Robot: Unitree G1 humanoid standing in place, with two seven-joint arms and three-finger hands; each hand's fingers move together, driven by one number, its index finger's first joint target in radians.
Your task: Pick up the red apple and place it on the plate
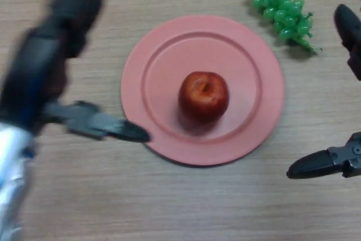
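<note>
In the head view the red apple [203, 96] sits on the pink plate [148, 49], a little below the middle of the plate's well and clear of its raised rim, so the placing looks done; judging from this alone, what is left is only for the hands to draw clear. The apple stands upright with its stem dimple facing up, its skin deep red and glossy with a paler orange patch near the top, and nothing touches it. The plate lies near the middle of the wooden surface [84, 196]. The left hand [73, 4] comes in along the surface's left edge, its fingers spread and holding nothing, with one dark tip reaching to just beside the plate's lower left rim; whether that tip touches the rim cannot be told. The right hand [316, 165] shows at the surface's right edge, its fingers held straight and apart, empty, well away from the apple. A bunch of green grapes [282, 12] lies toward the far right corner, just beyond the plate's rim and apart from it.
</note>
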